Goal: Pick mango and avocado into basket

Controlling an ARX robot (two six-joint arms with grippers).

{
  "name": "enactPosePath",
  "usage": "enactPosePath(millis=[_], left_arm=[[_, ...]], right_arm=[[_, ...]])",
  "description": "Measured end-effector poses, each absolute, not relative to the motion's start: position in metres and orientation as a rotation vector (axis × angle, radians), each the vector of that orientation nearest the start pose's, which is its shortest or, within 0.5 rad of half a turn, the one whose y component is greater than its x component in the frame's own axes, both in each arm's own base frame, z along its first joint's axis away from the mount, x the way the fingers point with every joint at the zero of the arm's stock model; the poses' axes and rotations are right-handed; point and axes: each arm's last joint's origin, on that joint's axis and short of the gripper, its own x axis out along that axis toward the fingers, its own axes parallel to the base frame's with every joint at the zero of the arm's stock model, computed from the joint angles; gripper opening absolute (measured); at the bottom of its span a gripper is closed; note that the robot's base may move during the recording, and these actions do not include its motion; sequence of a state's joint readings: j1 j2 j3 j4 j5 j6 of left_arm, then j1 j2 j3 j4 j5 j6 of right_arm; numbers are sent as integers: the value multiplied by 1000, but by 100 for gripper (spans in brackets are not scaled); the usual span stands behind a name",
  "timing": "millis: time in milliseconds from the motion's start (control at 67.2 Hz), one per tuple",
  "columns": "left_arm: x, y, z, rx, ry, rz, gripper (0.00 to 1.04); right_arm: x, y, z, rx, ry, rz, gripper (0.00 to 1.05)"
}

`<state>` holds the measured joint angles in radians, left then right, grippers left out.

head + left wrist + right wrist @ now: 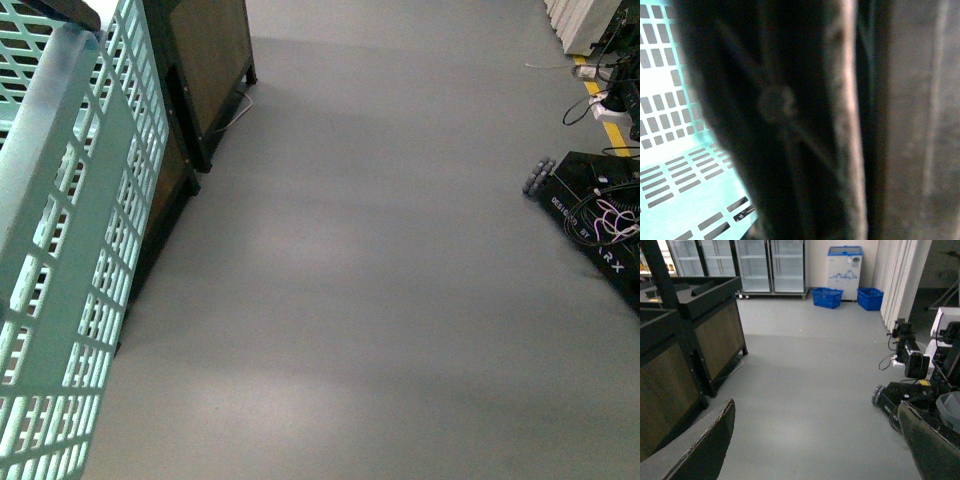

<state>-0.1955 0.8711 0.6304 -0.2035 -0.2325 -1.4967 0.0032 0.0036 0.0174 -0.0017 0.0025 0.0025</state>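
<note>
Right gripper (pixel 815 407): fingers spread wide, nothing between them, grey floor (pixel 380 250) beyond.
Left gripper: wrist view blurred and dark, can't tell its state.
Basket (pixel 90 250): teal slotted wall, close on the robot's left, tilted, beside a dark display stand (pixel 205 70).
Far right: black wheeled base (pixel 590 210).

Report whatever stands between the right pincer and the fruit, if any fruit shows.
No mango or avocado shows in any view, so that path cannot be judged. The right pincer stands open and empty, with only bare grey floor directly ahead of it.
</note>
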Motion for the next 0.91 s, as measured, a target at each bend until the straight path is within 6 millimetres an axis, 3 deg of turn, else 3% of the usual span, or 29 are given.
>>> enactPosePath(millis=[907], left_arm=[[186, -30, 265, -1381, 317, 347, 14]], right_arm=[[97, 0, 169, 3, -13, 1, 96]])
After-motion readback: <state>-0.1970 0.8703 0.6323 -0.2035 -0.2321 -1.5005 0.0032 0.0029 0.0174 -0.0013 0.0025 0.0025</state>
